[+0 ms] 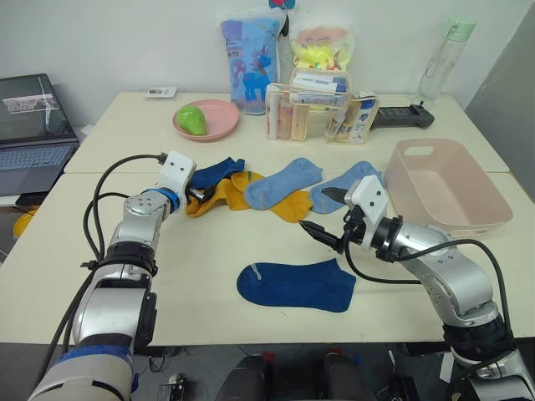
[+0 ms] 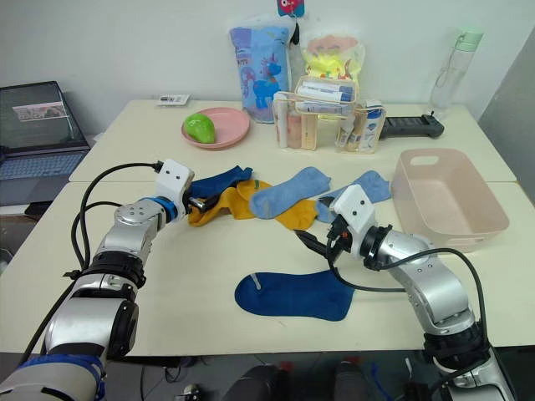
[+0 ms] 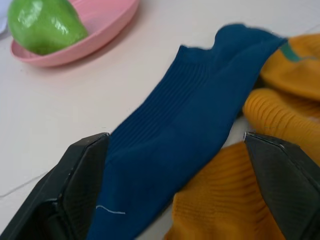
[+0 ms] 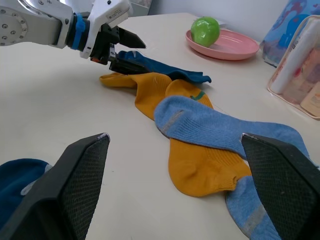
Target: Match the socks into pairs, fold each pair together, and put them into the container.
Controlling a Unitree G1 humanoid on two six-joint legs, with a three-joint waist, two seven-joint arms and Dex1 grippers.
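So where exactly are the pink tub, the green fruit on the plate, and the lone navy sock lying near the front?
pale pink tub (image 1: 485,219), left eye view, its near rim.
green fruit (image 1: 192,119), left eye view, its middle.
navy sock (image 1: 297,285), left eye view, mid-foot.

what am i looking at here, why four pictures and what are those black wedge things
This is a humanoid robot with two arms at a table, sorting socks. The two wide pictures come from cameras in its head. The two close ones come from cameras on its wrists; the black wedges there are each gripper's own fingers.

The left gripper is open at a navy sock lying among yellow socks and light blue socks. The right gripper is open and holds nothing. Another navy sock lies alone in front. The pink tub is empty. Behind are a plate with a green fruit and an organiser.
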